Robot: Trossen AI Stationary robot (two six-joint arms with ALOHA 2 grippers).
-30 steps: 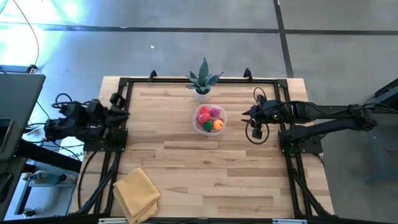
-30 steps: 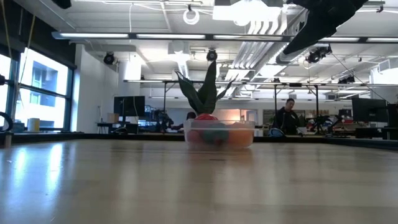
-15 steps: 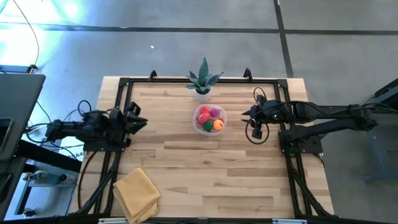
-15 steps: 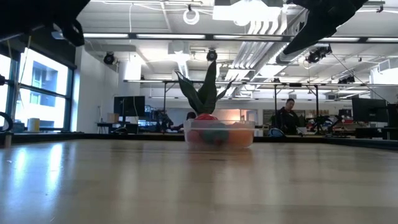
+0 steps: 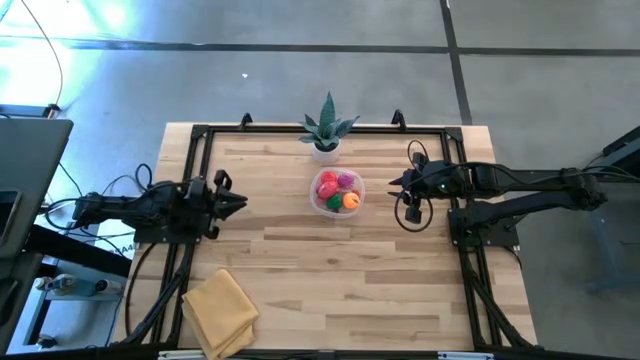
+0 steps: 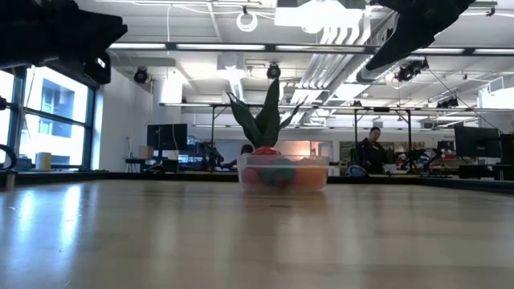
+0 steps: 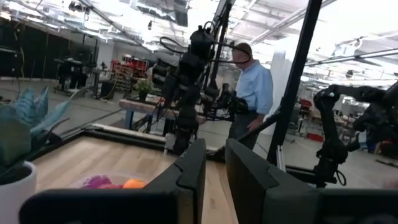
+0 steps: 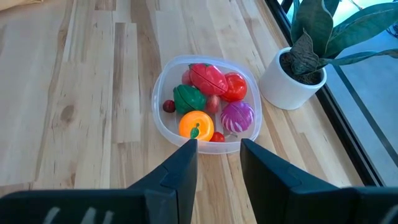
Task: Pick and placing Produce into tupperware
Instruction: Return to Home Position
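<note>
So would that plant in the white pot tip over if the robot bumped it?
Probably, if hit high: the potted plant has tall leaves over a narrow base, so it looks top-heavy. Pushed low down, it would more likely slide across the smooth wooden table.

Open lab, strip lights (image 6: 201,46), tall windows (image 6: 60,112).

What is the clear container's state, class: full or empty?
Full: the tupperware holds toy produce, red, green, orange and purple, covering its floor.

Matte-black left arm (image 5: 140,208) and right arm (image 5: 530,183), looped black cables (image 5: 408,218), flat dark jaws.
</note>
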